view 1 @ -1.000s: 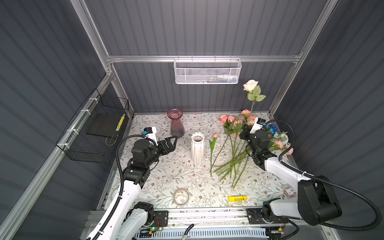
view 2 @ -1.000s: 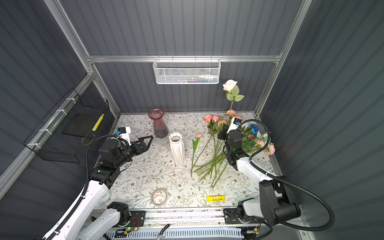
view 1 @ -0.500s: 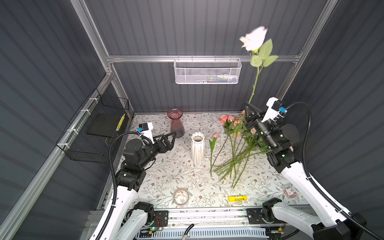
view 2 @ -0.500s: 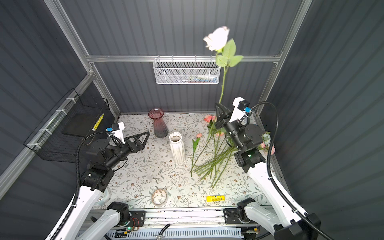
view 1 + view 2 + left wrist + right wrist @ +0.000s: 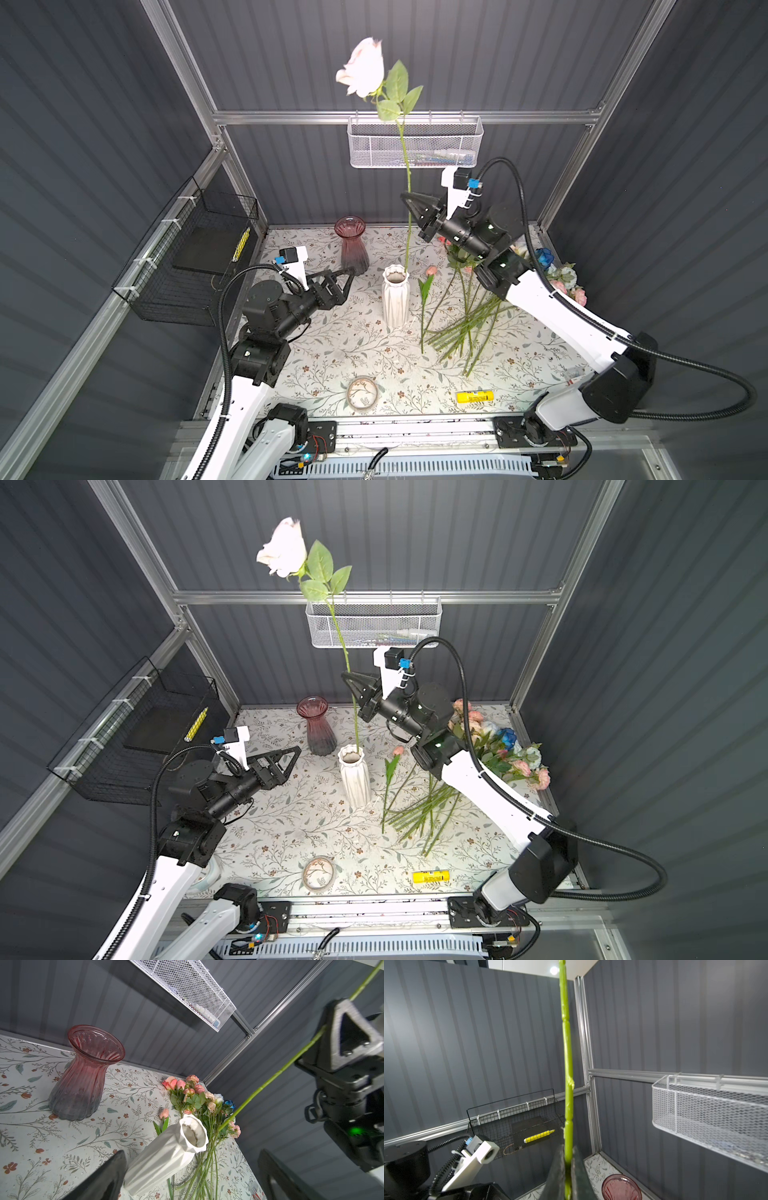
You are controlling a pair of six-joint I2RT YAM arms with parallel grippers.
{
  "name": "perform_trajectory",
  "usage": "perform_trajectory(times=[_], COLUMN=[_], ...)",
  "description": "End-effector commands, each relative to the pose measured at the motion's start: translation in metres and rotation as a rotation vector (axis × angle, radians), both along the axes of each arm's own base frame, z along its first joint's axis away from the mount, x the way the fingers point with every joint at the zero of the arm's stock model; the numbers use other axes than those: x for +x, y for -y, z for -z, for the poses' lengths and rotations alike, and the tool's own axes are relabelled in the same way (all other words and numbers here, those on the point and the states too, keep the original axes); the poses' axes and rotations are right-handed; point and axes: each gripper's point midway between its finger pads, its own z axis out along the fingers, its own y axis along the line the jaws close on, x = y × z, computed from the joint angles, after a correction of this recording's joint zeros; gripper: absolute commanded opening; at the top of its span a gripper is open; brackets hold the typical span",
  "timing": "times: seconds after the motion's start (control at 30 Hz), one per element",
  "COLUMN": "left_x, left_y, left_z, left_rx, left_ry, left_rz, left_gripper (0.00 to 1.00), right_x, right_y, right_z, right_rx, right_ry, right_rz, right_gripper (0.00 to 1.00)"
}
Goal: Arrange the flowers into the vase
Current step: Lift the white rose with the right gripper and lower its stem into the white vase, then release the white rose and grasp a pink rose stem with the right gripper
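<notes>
A pale pink rose [image 5: 363, 68], white vase [image 5: 395, 299], floral-patterned tabletop [image 5: 332, 361].

A robot test cell in a lab.
Grey ribbed walls [image 5: 457, 50] on aluminium framing [image 5: 291, 117] boxed in a floral-papered counter [image 5: 332, 357]; robot arms [image 5: 552, 307] stood on a rail [image 5: 415, 428], beside a white mesh basket [image 5: 415, 145] and a black wire basket [image 5: 187, 266].

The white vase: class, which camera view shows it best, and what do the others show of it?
The left wrist view: the white vase is close, its open mouth and stained inner wall plain. Both top views show it whole but small, upright. The right wrist view misses it.
</notes>
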Motion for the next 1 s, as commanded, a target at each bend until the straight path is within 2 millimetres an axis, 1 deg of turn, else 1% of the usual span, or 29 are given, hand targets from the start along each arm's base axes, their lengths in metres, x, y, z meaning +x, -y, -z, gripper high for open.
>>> perform_trajectory(times=[0.0, 0.13, 0.23, 0.27, 0.3, 0.4, 0.43, 0.47, 0.5, 0.57, 0.67, 0.7, 0.83, 0.9, 0.97], left_x=[-0.009, -0.009, -0.009, -0.009, -0.009, -0.008, -0.008, -0.007, -0.007, -0.006, -0.003, -0.003, -0.001, -0.001, -0.001], left_y=[0.000, 0.001, 0.003, 0.004, 0.005, 0.007, 0.008, 0.009, 0.010, 0.010, 0.009, 0.009, 0.009, 0.009, 0.008], left_z=[-0.011, -0.008, -0.004, -0.003, -0.002, 0.001, 0.002, 0.004, 0.003, 0.005, 0.008, 0.009, 0.012, 0.012, 0.013], left_rx=[-0.015, -0.023, -0.028, -0.029, -0.029, -0.029, -0.029, -0.029, -0.030, -0.029, -0.031, -0.032, -0.034, -0.032, -0.029], left_ry=[0.020, 0.010, 0.003, 0.001, 0.002, -0.008, -0.010, -0.013, -0.012, -0.013, -0.018, -0.017, -0.019, -0.018, -0.014], left_rz=[0.018, 0.022, 0.033, 0.038, 0.045, 0.062, 0.068, 0.071, 0.074, 0.071, 0.063, 0.059, 0.059, 0.061, 0.057], left_gripper=[1.00, 1.00, 1.00, 0.99, 0.98, 0.96, 0.96, 0.96, 0.96, 0.97, 0.99, 1.00, 1.00, 1.00, 1.00], right_x=[-0.003, 0.012, 0.018, 0.018, 0.018, 0.015, 0.013, 0.011, 0.009, 0.002, -0.011, -0.010, -0.026, -0.031, -0.034], right_y=[-0.006, -0.015, -0.020, -0.021, -0.021, -0.018, -0.016, -0.014, -0.011, -0.006, 0.002, 0.009, 0.027, 0.041, 0.055], right_z=[-0.013, 0.011, 0.040, 0.052, 0.060, 0.084, 0.089, 0.093, 0.094, 0.095, 0.092, 0.090, 0.088, 0.093, 0.108], right_rx=[0.040, 0.024, 0.000, -0.007, -0.012, -0.018, -0.014, -0.011, -0.006, 0.001, 0.008, 0.024, 0.066, 0.081, 0.082], right_ry=[0.056, 0.013, -0.038, -0.060, -0.073, -0.118, -0.130, -0.139, -0.146, -0.144, -0.138, -0.146, -0.171, -0.235, -0.305], right_rz=[-0.030, -0.021, -0.018, -0.016, -0.016, -0.012, -0.010, -0.008, 0.000, 0.005, 0.002, 0.037, 0.049, 0.087, 0.124], right_gripper=[0.00, 0.00, 0.00, 0.00, 0.00, 0.18, 0.29, 0.39, 0.46, 0.54, 0.59, 0.61, 0.63, 0.63, 0.64])
